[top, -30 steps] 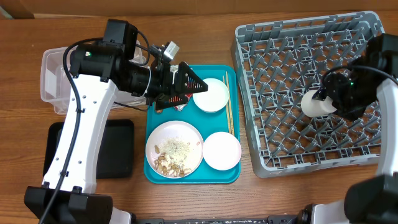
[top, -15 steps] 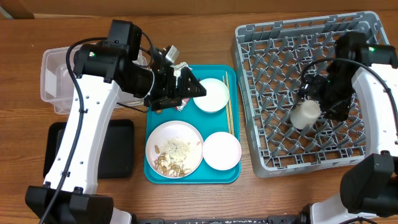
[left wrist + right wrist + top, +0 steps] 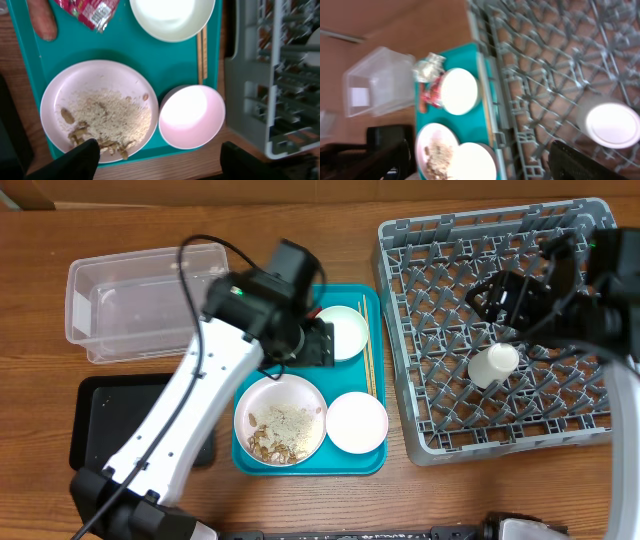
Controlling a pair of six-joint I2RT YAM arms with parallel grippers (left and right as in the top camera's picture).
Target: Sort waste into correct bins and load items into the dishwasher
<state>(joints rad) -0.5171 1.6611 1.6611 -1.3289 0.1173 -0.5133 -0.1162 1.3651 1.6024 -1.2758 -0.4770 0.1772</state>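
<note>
Cup (image 3: 494, 365), seemingly free, in dish rack (image 3: 450, 412)

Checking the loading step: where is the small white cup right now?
In the overhead view the small white cup sits inside the grey dish rack on the right side of the table, around the rack's middle, well right of the teal tray.

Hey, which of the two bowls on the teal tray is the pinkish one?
The pinkish bowl sits right beside the plate of rice. The other bowl, by the red wrapper, is plain white.
</note>
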